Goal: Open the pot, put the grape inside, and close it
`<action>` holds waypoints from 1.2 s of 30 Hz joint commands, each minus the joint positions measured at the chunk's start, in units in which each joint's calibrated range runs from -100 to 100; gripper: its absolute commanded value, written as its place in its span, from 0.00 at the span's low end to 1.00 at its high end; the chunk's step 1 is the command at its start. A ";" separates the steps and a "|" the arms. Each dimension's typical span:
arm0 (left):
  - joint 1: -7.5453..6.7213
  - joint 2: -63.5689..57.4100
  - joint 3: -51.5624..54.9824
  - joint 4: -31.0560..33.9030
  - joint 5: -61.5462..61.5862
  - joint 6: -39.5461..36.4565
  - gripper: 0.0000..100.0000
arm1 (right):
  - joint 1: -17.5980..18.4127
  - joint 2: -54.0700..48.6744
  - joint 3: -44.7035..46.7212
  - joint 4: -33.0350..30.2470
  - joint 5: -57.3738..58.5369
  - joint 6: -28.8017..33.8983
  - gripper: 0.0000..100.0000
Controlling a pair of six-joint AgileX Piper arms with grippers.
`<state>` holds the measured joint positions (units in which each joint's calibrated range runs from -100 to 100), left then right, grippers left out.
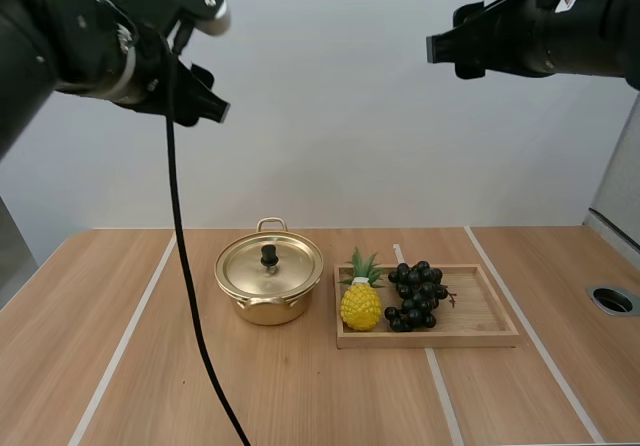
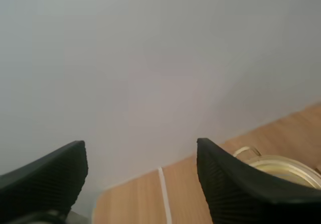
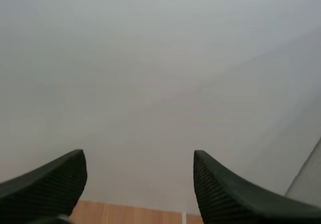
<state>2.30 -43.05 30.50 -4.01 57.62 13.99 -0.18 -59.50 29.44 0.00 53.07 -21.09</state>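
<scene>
While left fingers [image 2: 47, 176] and right fingers [image 3: 230, 194] stand spread, pot [image 2: 288, 166] partly hidden behind one finger

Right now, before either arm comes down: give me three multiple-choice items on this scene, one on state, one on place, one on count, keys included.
1. The round gold metal pot is:
A. open, with its lid beside it
B. shut, with its gold lid on top
C. tipped on its side

2. The bunch of dark grapes lies:
A. inside the pot
B. on the bare table
C. on the rectangular wooden tray, right of the yellow toy pineapple

3. How many things lie on the tray?
A. one
B. two
C. three

Key:
1 B, the lid sits level on the pot's rim, black knob up.
2 C, the grapes rest inside the tray's frame, beside the pineapple.
3 B, only the pineapple and the grapes are on it.
</scene>
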 commanded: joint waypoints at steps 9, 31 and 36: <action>-0.12 14.92 -0.27 -14.08 12.21 27.06 1.00 | -0.17 0.03 -0.62 4.30 9.59 -5.23 1.00; -8.92 43.01 -15.45 4.01 37.02 25.40 1.00 | -0.17 0.03 -0.62 3.98 18.64 -6.52 1.00; -9.02 48.07 -20.38 4.01 42.38 24.91 1.00 | -0.17 0.03 -0.62 3.98 19.63 -6.84 1.00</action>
<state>-6.50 3.54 12.14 0.00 96.99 39.48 -0.18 -59.23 29.44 4.25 72.19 -27.18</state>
